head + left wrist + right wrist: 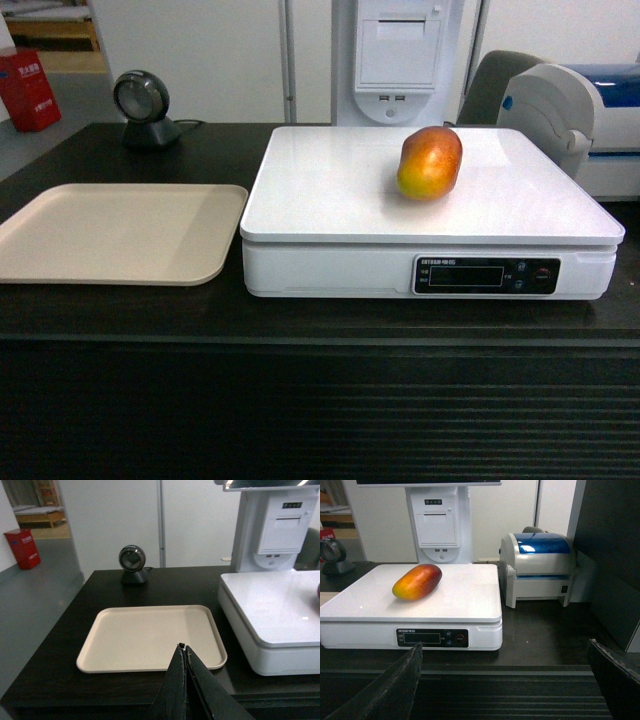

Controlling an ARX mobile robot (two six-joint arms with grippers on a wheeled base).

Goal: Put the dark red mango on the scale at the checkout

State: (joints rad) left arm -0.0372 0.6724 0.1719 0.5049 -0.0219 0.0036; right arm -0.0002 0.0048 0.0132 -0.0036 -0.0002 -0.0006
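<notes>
Spanning the whole width of the head view, the checkout desk has a dark top and a front of horizontal ribbed slats. On its right half sits the white scale, its dark display panel facing forward. A flat beige tray lies just beside the scale on the left. Behind the scale's right corner stands a white label printer with a blue lid. The dark red mango rests on the scale's glossy top, touched by nothing. A small round scanner stands at the desk's rear left. The left pincer has its fingers pressed together in front of the desk; the right pincer is spread wide apart, holding nothing.
</notes>
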